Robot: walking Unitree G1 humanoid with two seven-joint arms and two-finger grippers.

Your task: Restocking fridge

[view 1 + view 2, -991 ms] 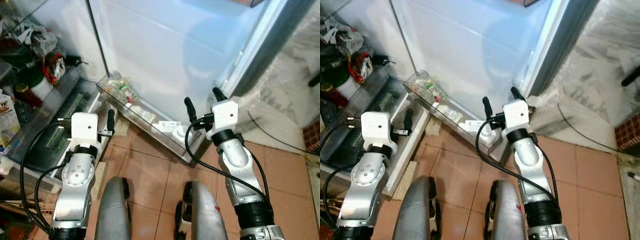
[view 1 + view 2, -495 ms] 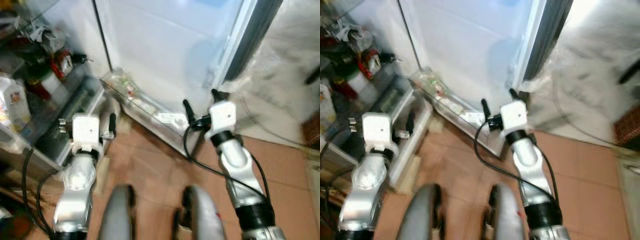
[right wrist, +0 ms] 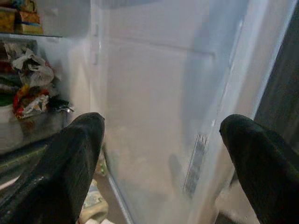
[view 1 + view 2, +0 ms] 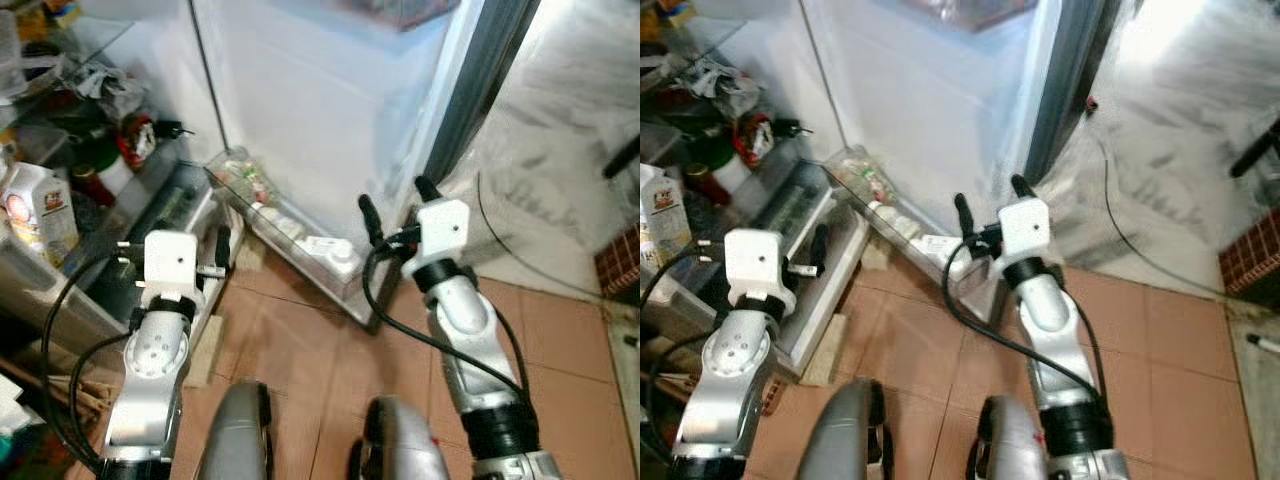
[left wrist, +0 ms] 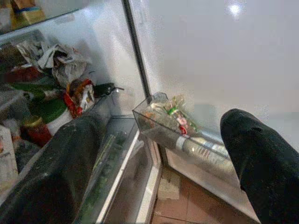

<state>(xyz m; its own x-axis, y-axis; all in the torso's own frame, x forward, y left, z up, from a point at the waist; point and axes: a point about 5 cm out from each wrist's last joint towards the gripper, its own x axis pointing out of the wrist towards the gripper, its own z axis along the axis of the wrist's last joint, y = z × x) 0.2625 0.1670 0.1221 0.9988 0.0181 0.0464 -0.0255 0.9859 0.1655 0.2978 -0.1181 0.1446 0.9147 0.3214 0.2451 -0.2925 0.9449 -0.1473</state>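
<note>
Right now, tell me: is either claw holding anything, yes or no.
No: the left claw and right claw both show spread fingers with nothing between them, facing the open fridge door.

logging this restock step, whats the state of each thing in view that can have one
fridge door: swung open, inner side facing the robot
door bin: holding small items, not full
milk carton: upright on a fridge shelf
left gripper: open, holding nothing, raised before the fridge shelves
right gripper: open, holding nothing, raised by the door's outer edge
</note>
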